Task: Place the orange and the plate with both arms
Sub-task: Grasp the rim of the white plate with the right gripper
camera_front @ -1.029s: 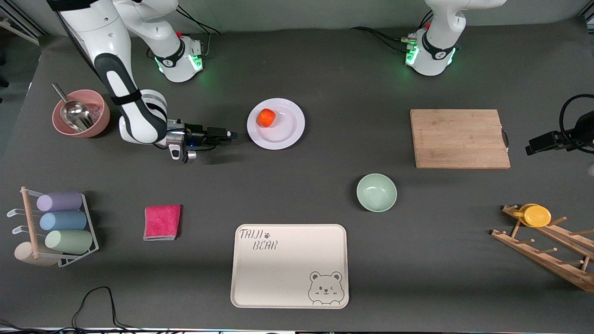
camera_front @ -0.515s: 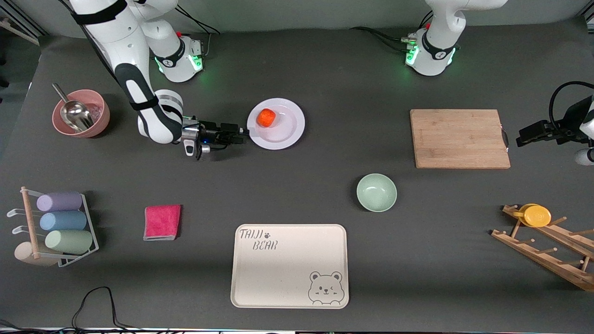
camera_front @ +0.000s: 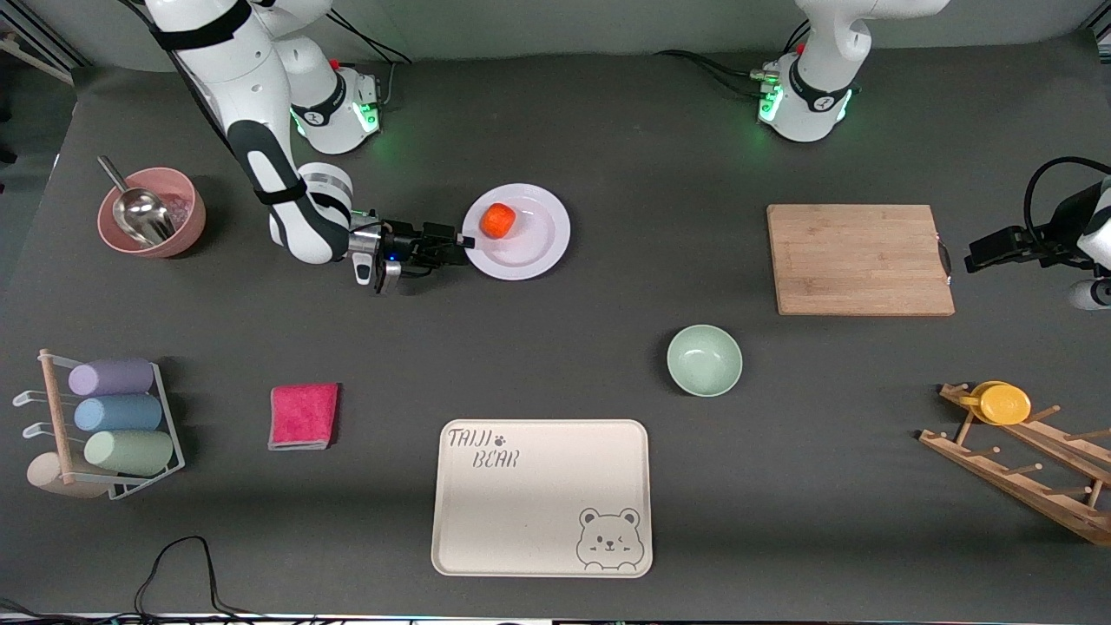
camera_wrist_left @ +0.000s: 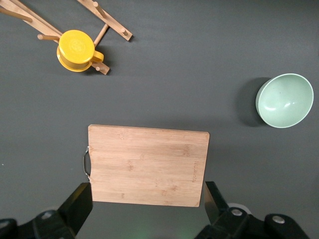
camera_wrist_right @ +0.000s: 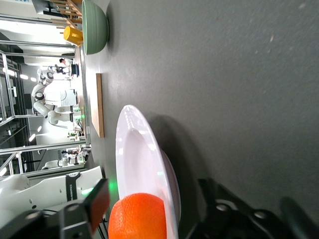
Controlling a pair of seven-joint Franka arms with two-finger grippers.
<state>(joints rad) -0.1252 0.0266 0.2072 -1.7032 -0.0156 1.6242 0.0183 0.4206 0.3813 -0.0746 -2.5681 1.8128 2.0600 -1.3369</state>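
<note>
Where the plate (camera_front: pixel 517 232) sits (orange (camera_front: pixel 498 220) aboard), right gripper (camera_front: pixel 467 242) straddles.

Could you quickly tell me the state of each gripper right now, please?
Left gripper: open, empty, above the cutting board.
Right gripper: open, straddling the plate rim, nothing gripped.

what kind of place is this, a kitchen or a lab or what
Most likely a robotics lab staged with kitchenware. Two Franka arms are bolted to a dark mat-covered table; props like the plate, orange and cutting board lie widely spaced; the right wrist view shows another robot among metal frames.
</note>
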